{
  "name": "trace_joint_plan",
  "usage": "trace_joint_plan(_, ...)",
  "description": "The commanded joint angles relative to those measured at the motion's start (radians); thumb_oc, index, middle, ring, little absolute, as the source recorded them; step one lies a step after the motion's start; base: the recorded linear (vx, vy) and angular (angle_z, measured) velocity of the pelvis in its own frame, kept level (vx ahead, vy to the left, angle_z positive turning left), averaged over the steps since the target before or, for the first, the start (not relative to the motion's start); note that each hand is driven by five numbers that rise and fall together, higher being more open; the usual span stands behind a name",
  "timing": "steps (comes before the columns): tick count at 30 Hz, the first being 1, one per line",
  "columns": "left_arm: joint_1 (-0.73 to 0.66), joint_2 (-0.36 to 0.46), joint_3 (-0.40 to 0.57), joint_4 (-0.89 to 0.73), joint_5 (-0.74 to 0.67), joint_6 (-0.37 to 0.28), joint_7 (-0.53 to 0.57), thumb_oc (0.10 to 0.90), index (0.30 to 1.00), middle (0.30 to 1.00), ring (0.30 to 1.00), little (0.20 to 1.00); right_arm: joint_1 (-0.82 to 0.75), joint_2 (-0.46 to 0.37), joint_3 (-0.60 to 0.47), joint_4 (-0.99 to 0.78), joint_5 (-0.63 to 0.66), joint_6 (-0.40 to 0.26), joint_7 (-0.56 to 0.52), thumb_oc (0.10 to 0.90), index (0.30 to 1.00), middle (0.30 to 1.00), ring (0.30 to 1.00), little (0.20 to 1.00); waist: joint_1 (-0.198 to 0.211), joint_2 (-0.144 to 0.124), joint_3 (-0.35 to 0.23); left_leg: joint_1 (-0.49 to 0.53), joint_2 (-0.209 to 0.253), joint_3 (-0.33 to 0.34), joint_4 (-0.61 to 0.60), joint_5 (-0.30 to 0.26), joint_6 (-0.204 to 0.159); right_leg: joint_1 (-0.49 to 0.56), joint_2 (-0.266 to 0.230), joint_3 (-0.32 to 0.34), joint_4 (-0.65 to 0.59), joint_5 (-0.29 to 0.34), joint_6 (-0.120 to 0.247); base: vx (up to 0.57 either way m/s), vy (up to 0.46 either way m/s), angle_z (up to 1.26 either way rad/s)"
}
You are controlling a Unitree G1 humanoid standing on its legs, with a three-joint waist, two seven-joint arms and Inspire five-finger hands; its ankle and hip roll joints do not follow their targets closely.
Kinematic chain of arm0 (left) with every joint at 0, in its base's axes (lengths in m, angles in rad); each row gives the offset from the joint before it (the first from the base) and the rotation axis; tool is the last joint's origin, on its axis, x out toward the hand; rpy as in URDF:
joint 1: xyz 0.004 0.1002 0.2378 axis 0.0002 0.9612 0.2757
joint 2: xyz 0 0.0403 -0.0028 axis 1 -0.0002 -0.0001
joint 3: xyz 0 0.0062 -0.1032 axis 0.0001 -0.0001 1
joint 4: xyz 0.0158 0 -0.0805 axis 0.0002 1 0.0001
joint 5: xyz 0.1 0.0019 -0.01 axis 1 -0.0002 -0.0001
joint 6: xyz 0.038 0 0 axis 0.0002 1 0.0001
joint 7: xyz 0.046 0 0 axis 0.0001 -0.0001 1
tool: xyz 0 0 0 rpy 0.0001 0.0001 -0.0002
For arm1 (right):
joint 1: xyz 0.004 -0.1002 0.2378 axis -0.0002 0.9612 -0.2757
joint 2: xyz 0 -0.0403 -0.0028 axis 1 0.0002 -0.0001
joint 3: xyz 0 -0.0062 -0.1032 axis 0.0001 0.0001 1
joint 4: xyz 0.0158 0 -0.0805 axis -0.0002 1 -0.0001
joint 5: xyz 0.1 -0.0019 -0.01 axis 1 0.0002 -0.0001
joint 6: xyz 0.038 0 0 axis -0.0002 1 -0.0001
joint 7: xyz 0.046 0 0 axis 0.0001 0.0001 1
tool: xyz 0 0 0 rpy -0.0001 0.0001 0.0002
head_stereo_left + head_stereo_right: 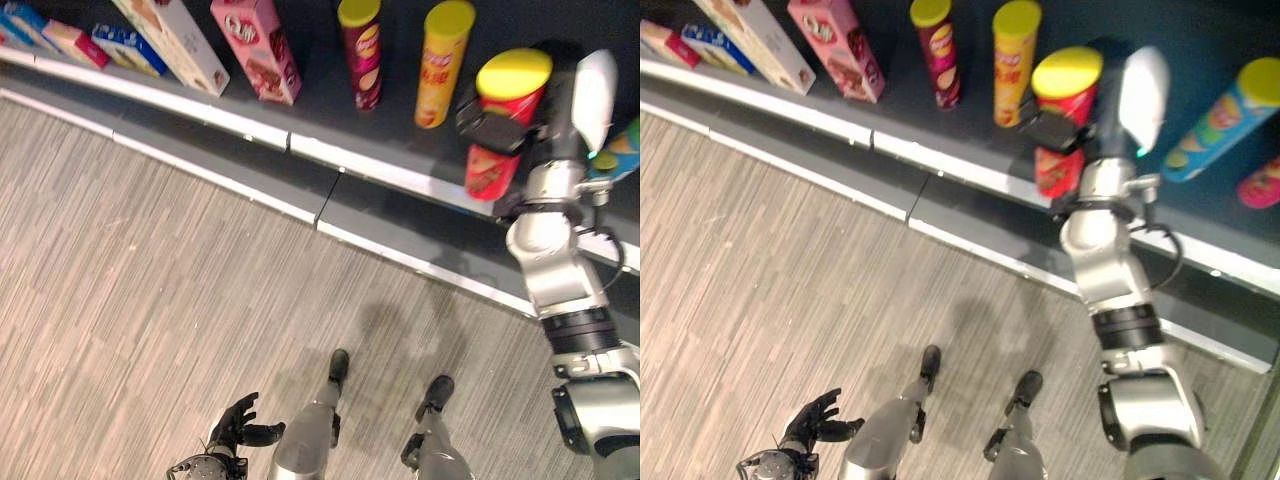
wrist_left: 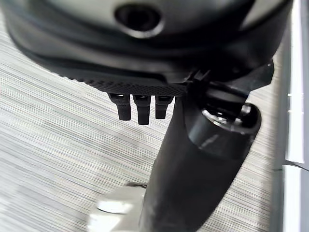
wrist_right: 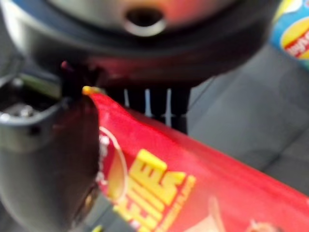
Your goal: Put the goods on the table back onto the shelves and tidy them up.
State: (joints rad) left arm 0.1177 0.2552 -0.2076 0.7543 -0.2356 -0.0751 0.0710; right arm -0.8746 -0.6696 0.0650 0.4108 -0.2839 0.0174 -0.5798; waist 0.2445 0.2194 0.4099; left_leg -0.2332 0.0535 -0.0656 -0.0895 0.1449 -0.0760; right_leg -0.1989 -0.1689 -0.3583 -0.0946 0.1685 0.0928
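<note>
Right hand [image 1: 500, 125] has its fingers and thumb wrapped round the red can [image 1: 505, 120], upper right of frame, over the dark shelf [image 1: 330, 125]. Yellow can [image 1: 440, 65] is just beside it, so a sloppy set-down could knock that over. Left hand [image 1: 240, 425] hangs lower left, fingers loosely curled, holding nothing.

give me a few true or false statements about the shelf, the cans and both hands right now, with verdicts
1. The right hand is shut on the red can. True.
2. The left hand is holding a box. False: it hangs over the floor, fingers relaxed, holding nothing.
3. The red can has a yellow lid. True.
4. The pink box lies on the floor. False: it stands on the shelf.
5. The yellow can stands on the shelf. True.
</note>
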Motion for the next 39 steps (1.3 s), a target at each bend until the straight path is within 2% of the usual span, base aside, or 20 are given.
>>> trace_joint_plan(1,-0.008,0.105,-0.068,-0.018,-0.036,-0.042,0.039,0.800,0.900,0.900,0.900,0.900,-0.123,-0.051,0.020,-0.134,-0.013,-0.054,-0.148,0.400,0.300,0.300,0.300,0.300,0.000,-0.046,-0.079,-0.015,-0.014,0.006,0.002,-0.052,-0.028,0.043,-0.074,0.070,0.016,-0.075,0.102,-0.01,0.000,0.28)
trace_joint_plan(3,-0.027,0.103,-0.094,-0.022,-0.041,-0.052,0.050,0.800,0.900,0.900,0.900,0.900,-0.189,-0.090,0.025,-0.040,0.029,-0.057,-0.208,0.400,0.300,0.300,0.300,0.300,0.013,-0.031,-0.069,-0.042,-0.020,-0.007,0.002,-0.047,-0.031,0.028,-0.082,0.060,0.016,-0.075,0.107,0.00,-0.006,0.29)
trace_joint_plan(7,-0.030,0.107,-0.112,-0.055,-0.035,-0.060,0.055,0.800,0.900,0.900,0.900,0.900,-0.217,-0.146,0.024,0.004,0.024,-0.038,-0.267,0.400,0.300,0.300,0.300,0.300,0.029,-0.016,-0.067,-0.066,-0.031,-0.022,0.002,-0.045,-0.030,0.016,-0.088,0.052,0.018,-0.080,0.111,0.02,-0.011,0.21)
trace_joint_plan(12,-0.031,0.107,-0.116,-0.060,-0.033,-0.062,0.058,0.800,0.900,0.900,0.900,0.900,-0.231,-0.176,0.025,0.015,0.012,-0.024,-0.291,0.400,0.300,0.300,0.300,0.300,0.035,-0.006,-0.067,-0.078,-0.036,-0.029,0.002,-0.045,-0.031,0.008,-0.092,0.048,0.020,-0.080,0.114,0.00,-0.004,0.02)
trace_joint_plan(13,-0.033,0.108,-0.121,-0.065,-0.029,-0.064,0.059,0.800,0.900,0.900,0.900,0.900,-0.239,-0.207,0.020,0.029,0.007,-0.008,-0.311,0.400,0.300,0.300,0.300,0.300,0.038,0.003,-0.065,-0.088,-0.040,-0.035,0.002,-0.042,-0.033,0.003,-0.096,0.043,0.021,-0.080,0.117,0.00,0.000,0.00)
trace_joint_plan(18,-0.035,0.111,-0.131,-0.085,-0.031,-0.071,0.067,0.800,0.900,0.900,0.900,0.900,-0.263,-0.250,0.023,0.069,0.032,0.005,-0.344,0.400,0.300,0.300,0.300,0.300,0.042,0.018,-0.068,-0.111,-0.051,-0.046,0.002,-0.039,-0.035,-0.012,-0.105,0.036,0.016,-0.075,0.126,0.00,0.000,0.00)
trace_joint_plan(26,-0.038,0.112,-0.151,-0.098,-0.060,-0.081,0.072,0.800,0.900,0.900,0.900,0.900,-0.363,-0.306,0.112,0.216,0.145,-0.019,-0.333,0.400,0.300,0.300,0.300,0.300,0.061,0.038,-0.073,-0.134,-0.064,-0.060,0.002,-0.034,-0.035,-0.035,-0.113,0.040,0.022,-0.075,0.131,0.01,0.000,0.01)
trace_joint_plan(30,-0.036,0.110,-0.160,-0.110,-0.063,-0.084,0.072,0.800,0.900,0.900,0.900,0.900,-0.390,-0.346,0.139,0.239,0.157,-0.013,-0.335,0.400,0.300,0.300,0.300,0.300,0.069,0.048,-0.078,-0.141,-0.072,-0.076,0.002,-0.037,-0.036,-0.039,-0.115,0.039,0.031,-0.088,0.131,0.03,-0.007,0.03)
trace_joint_plan(39,-0.038,0.107,-0.166,-0.119,-0.074,-0.087,0.077,0.800,0.900,0.900,0.900,0.900,-0.415,-0.378,0.162,0.254,0.161,-0.002,-0.351,0.400,0.300,0.300,0.300,0.300,0.072,0.056,-0.084,-0.157,-0.081,-0.089,0.002,-0.034,-0.034,-0.053,-0.116,0.038,0.036,-0.091,0.133,0.00,-0.001,0.00)
